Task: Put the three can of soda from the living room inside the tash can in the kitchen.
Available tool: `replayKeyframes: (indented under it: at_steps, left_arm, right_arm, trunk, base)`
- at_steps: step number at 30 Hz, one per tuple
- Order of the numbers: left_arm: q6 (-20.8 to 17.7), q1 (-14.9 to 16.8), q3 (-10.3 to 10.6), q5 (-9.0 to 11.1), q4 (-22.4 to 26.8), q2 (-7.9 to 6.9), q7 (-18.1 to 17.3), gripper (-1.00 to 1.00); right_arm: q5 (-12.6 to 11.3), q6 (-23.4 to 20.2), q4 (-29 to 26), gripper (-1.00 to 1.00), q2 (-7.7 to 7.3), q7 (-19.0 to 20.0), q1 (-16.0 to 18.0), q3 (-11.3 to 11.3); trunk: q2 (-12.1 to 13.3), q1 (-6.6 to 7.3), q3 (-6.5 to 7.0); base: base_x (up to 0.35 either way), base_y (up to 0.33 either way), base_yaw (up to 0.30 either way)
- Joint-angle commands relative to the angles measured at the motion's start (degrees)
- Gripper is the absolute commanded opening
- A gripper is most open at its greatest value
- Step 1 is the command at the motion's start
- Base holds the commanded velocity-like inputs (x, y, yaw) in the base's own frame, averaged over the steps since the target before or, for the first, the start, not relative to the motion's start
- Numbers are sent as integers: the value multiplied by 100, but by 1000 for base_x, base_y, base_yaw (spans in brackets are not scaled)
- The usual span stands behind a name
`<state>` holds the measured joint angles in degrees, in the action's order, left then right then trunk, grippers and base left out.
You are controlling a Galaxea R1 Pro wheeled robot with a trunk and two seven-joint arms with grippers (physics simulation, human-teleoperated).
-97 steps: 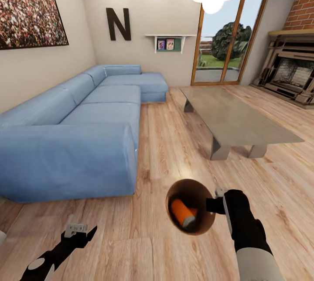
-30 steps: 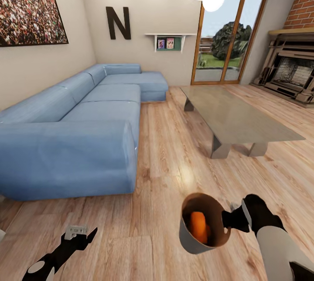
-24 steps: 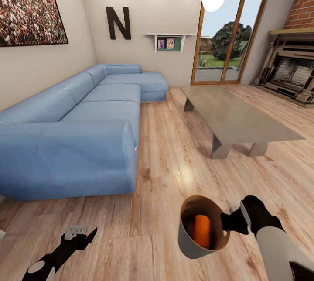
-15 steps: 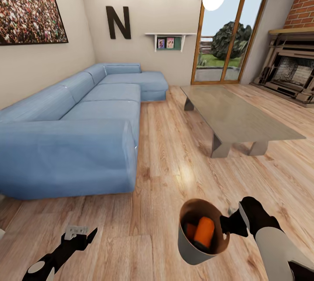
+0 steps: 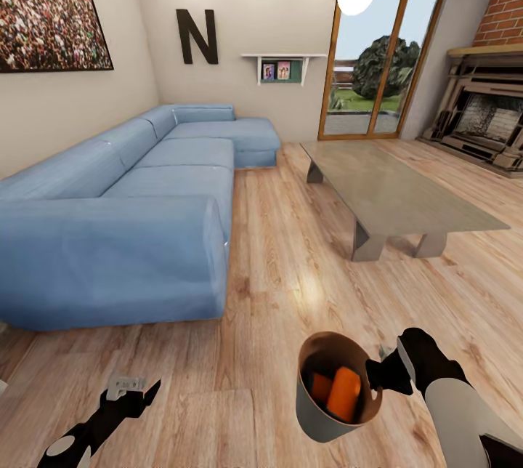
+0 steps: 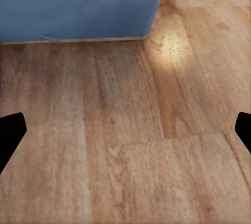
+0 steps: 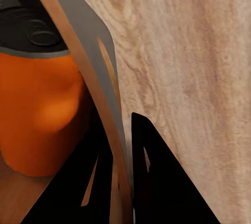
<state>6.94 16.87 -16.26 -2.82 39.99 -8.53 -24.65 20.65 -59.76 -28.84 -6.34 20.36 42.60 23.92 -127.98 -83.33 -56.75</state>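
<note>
Low in the frame's right, the right gripper (image 5: 376,373) pinches the rim of the trash can (image 5: 312,413), held tilted above the wood floor (image 5: 283,250); two orange soda cans (image 5: 343,392) show inside. At lower left, the left gripper (image 5: 131,389) hangs spread and unladen near the blue sofa (image 5: 131,235).
</note>
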Motion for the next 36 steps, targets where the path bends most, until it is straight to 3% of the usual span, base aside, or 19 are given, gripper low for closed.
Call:
replayKeyframes:
  at_steps: [1, 12, 19, 30, 36]
  left_arm:
    - [0, 1, 0, 1, 0, 0, 2, 100]
    - [0, 0, 0, 0, 0, 0, 5, 100]
    - [0, 0, 0, 0, 0, 0, 5, 100]
    - [9, 0, 0, 0, -2, 0, 6, 100]
    - [9, 1, 0, 0, -1, 0, 5, 100]
  right_arm:
    - [-167, -24, 1, -100, 4, 35, 3, 7]
    - [-167, -24, 1, -100, 31, 38, 3, -9]
    - [-167, -24, 1, -100, 48, 38, 3, -16]
    - [-167, -24, 1, -100, 67, 38, 3, -19]
    - [-167, -24, 1, -100, 83, 38, 3, -19]
  trunk:
    - [-42, -22, -18]
    - [-483, -264, -215]
    - [-483, -264, -215]
    - [-924, -505, -413]
    - [-924, -505, -413]
  base:
    - [0, 0, 0]
    - [0, 0, 0]
    - [0, 0, 0]
    - [0, 0, 0]
    - [0, 0, 0]
